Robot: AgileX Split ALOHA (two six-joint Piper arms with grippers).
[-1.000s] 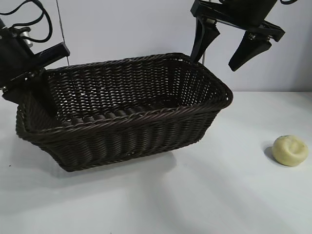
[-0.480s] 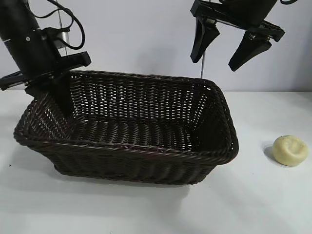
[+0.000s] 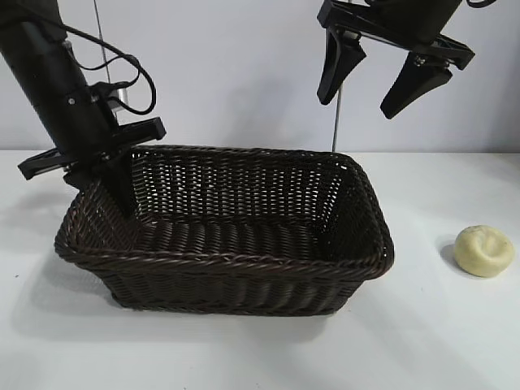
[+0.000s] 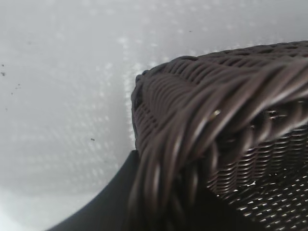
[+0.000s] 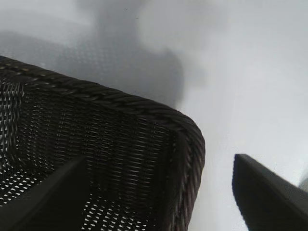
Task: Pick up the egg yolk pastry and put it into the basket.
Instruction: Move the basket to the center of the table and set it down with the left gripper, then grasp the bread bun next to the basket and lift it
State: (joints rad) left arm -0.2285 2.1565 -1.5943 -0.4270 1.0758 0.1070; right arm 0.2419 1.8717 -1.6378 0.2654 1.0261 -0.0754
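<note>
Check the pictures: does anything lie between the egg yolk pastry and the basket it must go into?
Nothing visible does: only bare table separates the egg yolk pastry from the basket, though the basket's wall must be cleared.

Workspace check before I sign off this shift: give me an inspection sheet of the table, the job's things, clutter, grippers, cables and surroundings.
Surface: white table, a few tiny dark specks.
Job's things: egg yolk pastry on the table, right of the basket, apart from it; basket interior bare.
Clutter: nothing seen.
Grippers: left gripper at the basket's left rim, one finger inside; right gripper open, raised above the basket's right end, holding nothing.
Cables: black cable looped along the left arm.
Surroundings: plain pale wall.
</note>
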